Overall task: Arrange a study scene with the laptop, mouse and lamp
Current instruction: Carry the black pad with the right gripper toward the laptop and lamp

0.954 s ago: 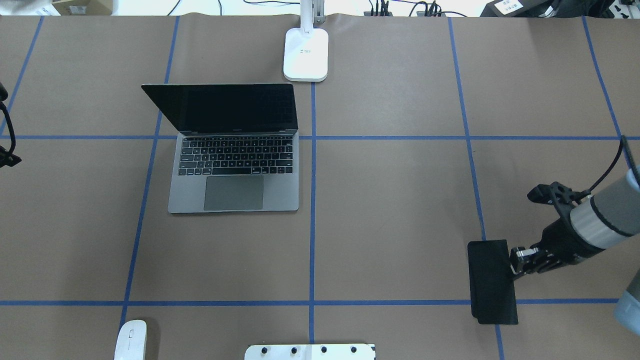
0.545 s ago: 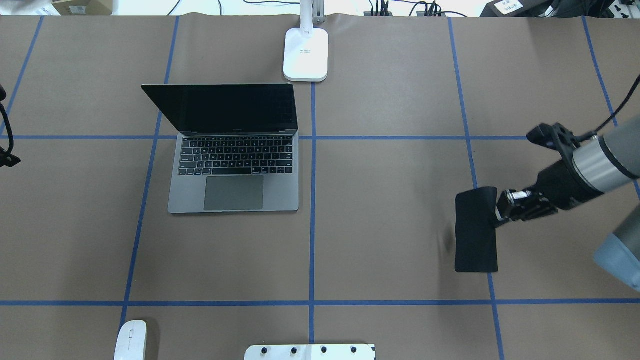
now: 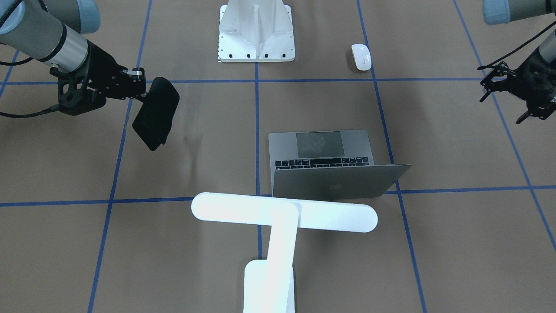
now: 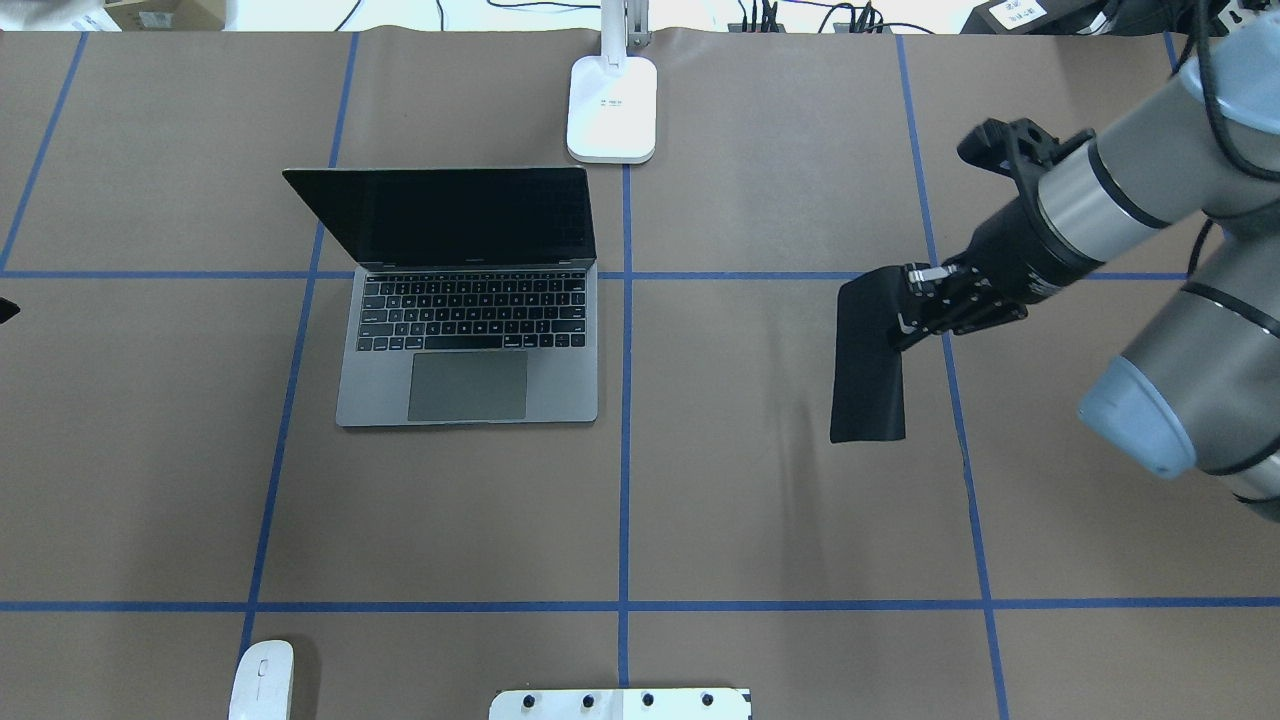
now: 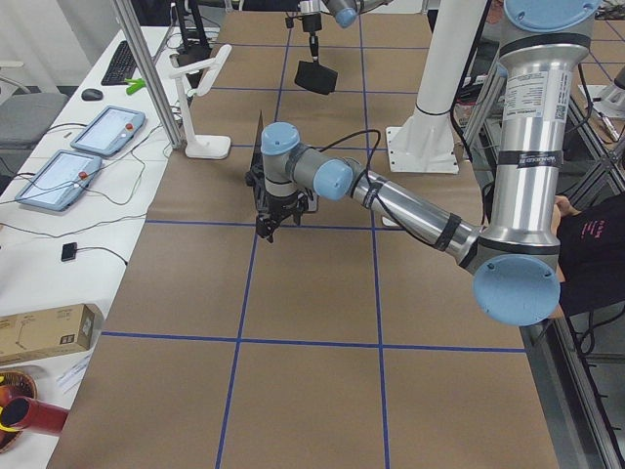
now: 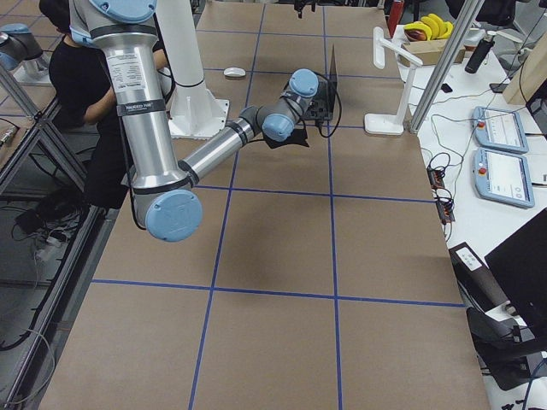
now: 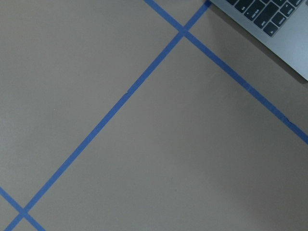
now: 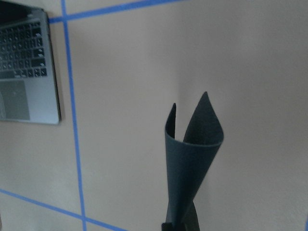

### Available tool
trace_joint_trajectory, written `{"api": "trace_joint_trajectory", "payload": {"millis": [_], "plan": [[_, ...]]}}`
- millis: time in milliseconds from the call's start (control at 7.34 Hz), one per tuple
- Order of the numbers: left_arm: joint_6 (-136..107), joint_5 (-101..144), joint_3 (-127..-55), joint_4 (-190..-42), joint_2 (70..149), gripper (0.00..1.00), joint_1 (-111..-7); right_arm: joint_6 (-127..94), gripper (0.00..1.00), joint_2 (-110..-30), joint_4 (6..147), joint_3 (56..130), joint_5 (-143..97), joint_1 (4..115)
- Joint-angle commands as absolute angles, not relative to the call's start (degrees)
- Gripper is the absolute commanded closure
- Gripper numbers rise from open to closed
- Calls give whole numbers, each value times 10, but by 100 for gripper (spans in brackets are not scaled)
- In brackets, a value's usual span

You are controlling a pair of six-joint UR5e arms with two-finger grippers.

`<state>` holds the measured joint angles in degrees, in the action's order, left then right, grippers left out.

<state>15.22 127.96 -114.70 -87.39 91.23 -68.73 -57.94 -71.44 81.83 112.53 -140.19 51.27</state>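
Note:
The laptop (image 4: 467, 340) stands open left of centre, screen dark; it also shows in the front view (image 3: 323, 165). The white mouse (image 4: 262, 680) lies at the near left edge, by the pedestal in the front view (image 3: 361, 57). The lamp (image 3: 284, 213) stands at the far edge, with its base (image 4: 612, 108) behind the laptop. My right gripper (image 4: 915, 310) is shut on the edge of a black mat (image 4: 868, 370) and holds it off the table, curled and hanging (image 8: 192, 159). My left gripper (image 3: 504, 104) is open and empty, left of the laptop.
A white bolted pedestal (image 3: 256, 30) stands at the robot's edge of the table in the middle. Blue tape lines grid the brown table (image 4: 780, 500). Tablets and cables lie past the far edge.
My right gripper has carried the black mat away from the robot and toward the table's middle, lifting it. My left arm has slid almost out of the overhead view at the left edge.

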Motion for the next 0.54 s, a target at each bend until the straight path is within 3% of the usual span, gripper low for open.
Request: {"api": "trace_joint_trajectory", "payload": {"millis": [0,409], "plan": [[145,1281,-1137,-874,912,0,-691,-472,89,-614,1014,1122,-1351,507],[145,1281,-1115,-875,912,0,-708,-460,89,-494,1053,1004,-1308,477]]}}
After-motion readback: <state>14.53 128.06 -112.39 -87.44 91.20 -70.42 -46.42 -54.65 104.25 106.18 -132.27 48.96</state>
